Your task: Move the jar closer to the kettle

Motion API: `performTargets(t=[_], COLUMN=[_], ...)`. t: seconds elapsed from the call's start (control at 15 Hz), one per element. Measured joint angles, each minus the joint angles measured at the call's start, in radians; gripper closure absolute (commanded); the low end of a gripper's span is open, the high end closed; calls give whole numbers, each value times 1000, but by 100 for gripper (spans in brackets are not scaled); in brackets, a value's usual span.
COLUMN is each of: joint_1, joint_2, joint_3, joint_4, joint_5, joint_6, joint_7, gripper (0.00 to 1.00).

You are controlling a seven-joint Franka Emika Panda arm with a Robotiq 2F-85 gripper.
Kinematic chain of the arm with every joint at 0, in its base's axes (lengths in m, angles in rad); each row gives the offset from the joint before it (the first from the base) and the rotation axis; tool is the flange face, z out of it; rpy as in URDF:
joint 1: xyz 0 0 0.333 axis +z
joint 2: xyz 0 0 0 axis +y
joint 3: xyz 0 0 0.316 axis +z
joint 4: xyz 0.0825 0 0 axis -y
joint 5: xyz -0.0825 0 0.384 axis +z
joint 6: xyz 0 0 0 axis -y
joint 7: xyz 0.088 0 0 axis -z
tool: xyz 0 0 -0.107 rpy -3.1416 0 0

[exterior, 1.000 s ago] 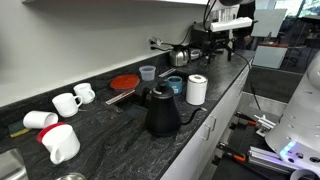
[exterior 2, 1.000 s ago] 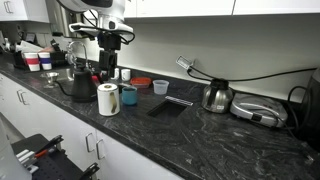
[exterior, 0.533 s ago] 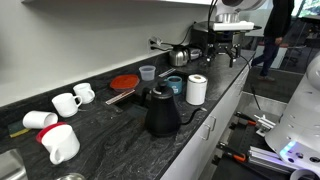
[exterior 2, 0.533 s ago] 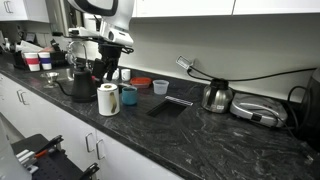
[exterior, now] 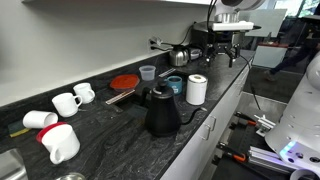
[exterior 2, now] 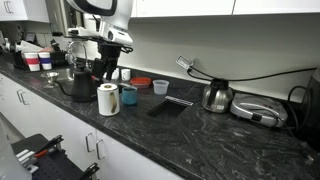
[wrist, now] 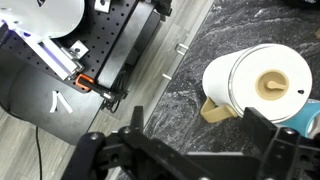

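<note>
The jar (exterior: 197, 89) is a plain white cylinder standing near the counter's front edge. It also shows in the other exterior view (exterior 2: 108, 99). The wrist view shows it from above (wrist: 258, 85), with a tan knob on its top. The black gooseneck kettle (exterior: 162, 112) stands a short way from the jar and shows in both exterior views (exterior 2: 80, 85). My gripper (exterior 2: 108, 70) hangs open and empty well above the jar. Its dark fingers (wrist: 190, 150) spread across the bottom of the wrist view, and it also shows in an exterior view (exterior: 228, 52).
A blue cup (exterior: 175, 85) stands right beside the jar. Behind are a clear plastic cup (exterior: 148, 72), a red plate (exterior: 124, 81) and white mugs (exterior: 65, 102). A silver kettle (exterior 2: 216, 96) and an appliance (exterior 2: 258, 110) sit further along. The counter edge (wrist: 180, 60) runs close to the jar.
The arm shifted and the gripper dropped slightly between one second and half a second ago. Since then it has held still. The jar and kettle have not moved.
</note>
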Motion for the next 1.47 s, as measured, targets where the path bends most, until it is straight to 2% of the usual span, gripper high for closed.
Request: performTargets(t=[0.2, 0.47, 0.67, 0.87, 1.47], joint_1=[-4, -59, -96, -99, -99], joint_2=[7, 70, 147, 220, 240], joint_3=[-12, -95, -155, -181, -182], joint_4=[0, 3, 9, 14, 28], joint_5=[35, 130, 230, 346, 363], joint_6=[1, 17, 54, 78, 78], joint_7=[0, -1, -1, -11, -12], gripper=[0, 0, 0, 0, 0])
